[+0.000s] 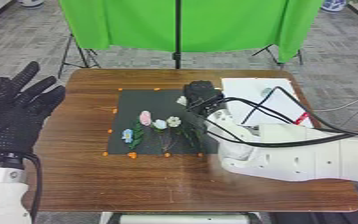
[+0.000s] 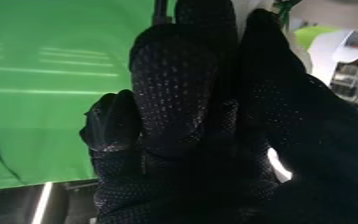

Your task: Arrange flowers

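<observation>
Your R hand (image 1: 202,91), fingers curled, has white flower (image 1: 182,100) at mat's (image 1: 133,101) far side; other flowers (image 1: 145,118) laid nearer, ctr-left. Prob. mostly done; you've this 1 left to set.

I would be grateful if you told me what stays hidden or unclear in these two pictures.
- Head view: whether the right hand grips the white flower beside it; the glove covers that spot.
- Head view: outer side of the left hand, cut off by the edge.
- Head view: crossings of the thin stems, too small to trace.
- Right wrist view: a green piece, cut off by the edge.
</observation>
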Robot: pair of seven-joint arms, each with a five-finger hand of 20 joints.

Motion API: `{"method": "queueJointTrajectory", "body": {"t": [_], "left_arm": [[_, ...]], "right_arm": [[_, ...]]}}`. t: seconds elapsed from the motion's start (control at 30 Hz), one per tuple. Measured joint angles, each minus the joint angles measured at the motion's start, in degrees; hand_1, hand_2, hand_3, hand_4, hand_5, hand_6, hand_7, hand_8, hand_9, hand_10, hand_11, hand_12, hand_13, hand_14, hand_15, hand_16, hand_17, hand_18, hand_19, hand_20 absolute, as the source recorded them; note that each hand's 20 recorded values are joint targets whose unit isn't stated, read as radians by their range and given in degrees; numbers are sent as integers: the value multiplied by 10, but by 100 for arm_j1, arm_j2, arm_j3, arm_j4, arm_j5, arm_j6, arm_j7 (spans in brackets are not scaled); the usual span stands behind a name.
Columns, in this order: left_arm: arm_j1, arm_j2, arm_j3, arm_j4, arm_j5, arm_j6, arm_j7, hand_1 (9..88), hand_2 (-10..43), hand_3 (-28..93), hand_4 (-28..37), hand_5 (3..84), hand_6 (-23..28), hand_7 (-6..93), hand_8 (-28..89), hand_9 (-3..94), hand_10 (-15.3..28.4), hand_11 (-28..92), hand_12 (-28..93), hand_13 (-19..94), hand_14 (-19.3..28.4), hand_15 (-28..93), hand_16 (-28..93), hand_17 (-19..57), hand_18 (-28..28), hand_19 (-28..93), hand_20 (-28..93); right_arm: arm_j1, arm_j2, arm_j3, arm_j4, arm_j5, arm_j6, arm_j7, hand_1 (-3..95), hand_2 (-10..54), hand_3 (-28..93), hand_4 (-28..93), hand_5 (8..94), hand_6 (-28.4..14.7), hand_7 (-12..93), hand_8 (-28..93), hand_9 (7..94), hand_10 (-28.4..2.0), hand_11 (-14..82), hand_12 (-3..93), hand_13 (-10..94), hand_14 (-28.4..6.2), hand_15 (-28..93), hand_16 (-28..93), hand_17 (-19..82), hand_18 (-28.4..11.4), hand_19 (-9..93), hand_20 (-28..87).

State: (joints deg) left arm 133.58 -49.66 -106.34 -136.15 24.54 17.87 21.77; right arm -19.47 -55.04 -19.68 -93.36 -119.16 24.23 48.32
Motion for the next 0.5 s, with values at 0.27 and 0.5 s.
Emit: {"method": "queueJointTrajectory", "body": {"t": [0.27,0.5], "left_arm": [[-25,0,6,3,1,-2,-11,193,88,762,-283,326,85,146,-97,305,198,258,105,241,278,539,-104,-65,280,691,-30],[-42,0,6,3,4,-3,-33,194,88,762,-283,326,85,146,-97,306,199,259,106,241,279,538,-104,-64,279,692,-30]], "right_arm": [[73,9,-360,-76,-117,-34,-25,511,-95,726,-283,849,34,197,23,933,-64,143,276,854,-21,576,201,481,-167,932,331],[113,-3,-485,-93,-198,-164,-2,508,-95,727,-283,844,34,194,17,927,-66,141,277,846,-25,582,198,472,-167,932,326]]}}
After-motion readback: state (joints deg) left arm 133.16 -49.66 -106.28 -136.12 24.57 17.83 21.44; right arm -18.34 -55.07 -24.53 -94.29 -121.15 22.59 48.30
